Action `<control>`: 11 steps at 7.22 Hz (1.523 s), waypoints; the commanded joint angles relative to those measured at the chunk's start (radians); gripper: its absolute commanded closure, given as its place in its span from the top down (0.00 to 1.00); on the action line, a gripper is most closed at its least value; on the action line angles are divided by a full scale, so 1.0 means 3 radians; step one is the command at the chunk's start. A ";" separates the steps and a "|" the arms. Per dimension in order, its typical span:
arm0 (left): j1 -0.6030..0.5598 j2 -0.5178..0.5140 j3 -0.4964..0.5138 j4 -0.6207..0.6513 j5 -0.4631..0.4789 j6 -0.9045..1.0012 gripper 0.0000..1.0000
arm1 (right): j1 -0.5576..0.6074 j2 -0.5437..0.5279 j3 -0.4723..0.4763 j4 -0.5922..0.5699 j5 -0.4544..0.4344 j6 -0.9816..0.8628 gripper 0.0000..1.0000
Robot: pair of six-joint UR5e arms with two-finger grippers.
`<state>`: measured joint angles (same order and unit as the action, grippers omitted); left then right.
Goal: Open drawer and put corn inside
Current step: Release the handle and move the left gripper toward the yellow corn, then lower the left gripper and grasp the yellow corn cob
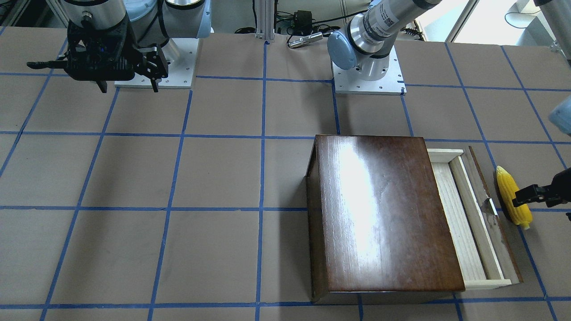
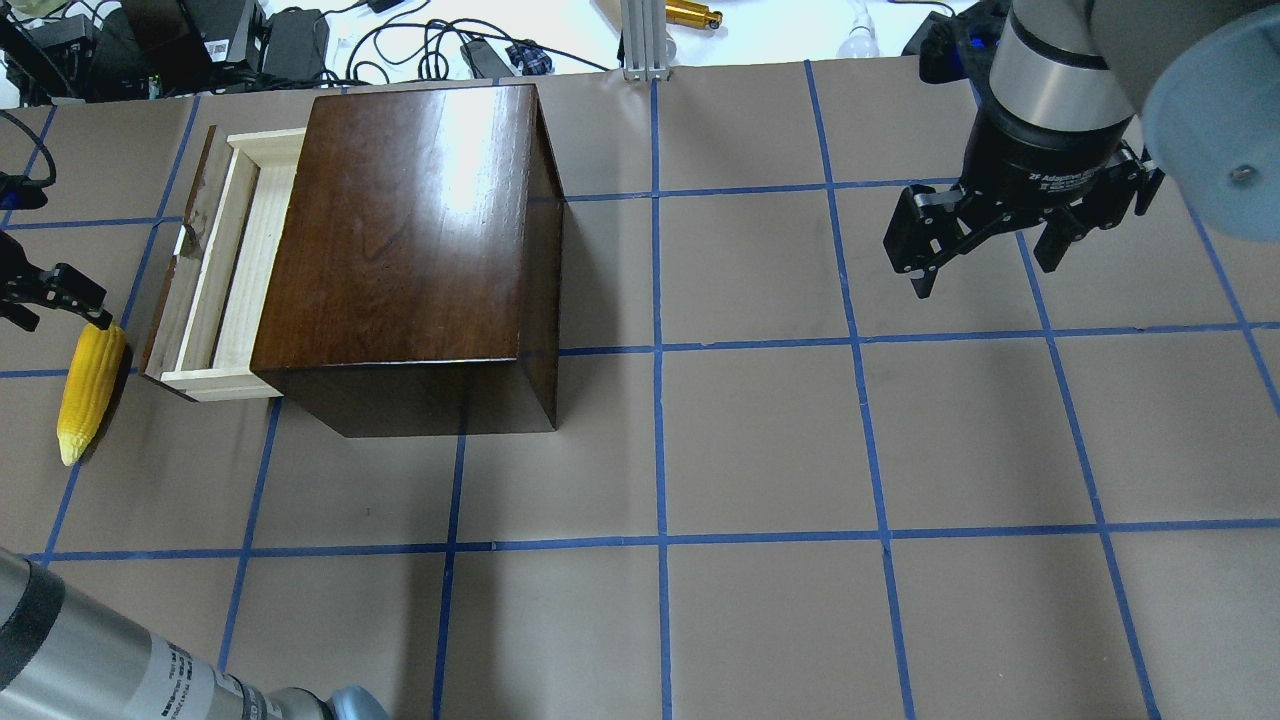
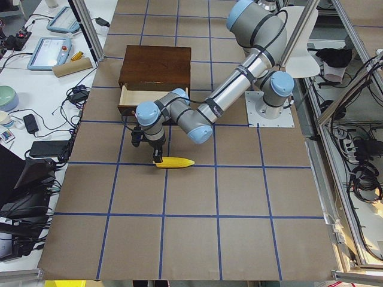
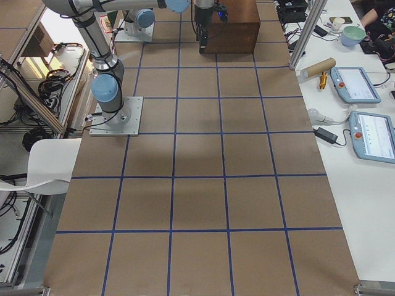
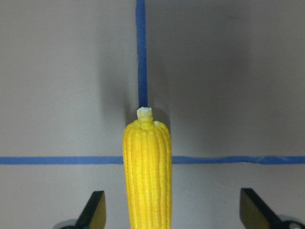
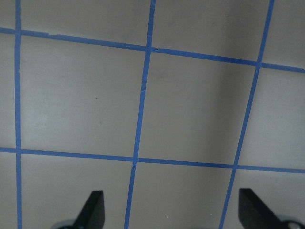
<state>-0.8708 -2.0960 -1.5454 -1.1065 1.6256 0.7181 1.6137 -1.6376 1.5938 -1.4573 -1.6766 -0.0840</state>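
The drawer (image 1: 464, 223) of pale wood stands pulled out of the glossy dark-brown box (image 1: 383, 209), its dark front panel facing the corn; it shows empty in the overhead view (image 2: 235, 270). The yellow corn (image 1: 513, 196) lies on the table just beyond the drawer front (image 2: 88, 385). My left gripper (image 5: 174, 212) is open over the corn (image 5: 147, 176), one finger on each side of it, the pale stub end pointing away. The fingers are still well above table height. My right gripper (image 2: 985, 275) is open and empty, hanging above the table far from the box (image 1: 129, 87).
Brown table paper carries a blue tape grid (image 2: 655, 350). The arm bases (image 1: 368, 67) (image 1: 156, 67) stand at the robot's edge. Cables and gear (image 2: 300, 40) lie beyond the table's far edge. The left arm (image 3: 197, 116) reaches past the box.
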 commanded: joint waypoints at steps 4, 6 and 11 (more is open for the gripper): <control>0.0003 -0.0254 -0.0115 0.0191 0.0221 0.0066 1.00 | 0.0000 0.0003 0.0000 0.0000 0.0005 -0.0001 1.00; 0.0003 -0.0289 -0.0095 0.0191 0.0221 0.0071 0.97 | 0.0000 -0.0002 0.0000 0.0000 0.0000 -0.0001 1.00; 0.0003 -0.0330 -0.0105 0.0191 0.0272 0.0071 0.85 | 0.0000 0.0003 0.0000 0.0000 0.0000 -0.0001 1.00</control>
<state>-0.8698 -2.1925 -1.5768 -1.0492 1.7063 0.7394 1.6138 -1.6373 1.5938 -1.4573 -1.6766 -0.0843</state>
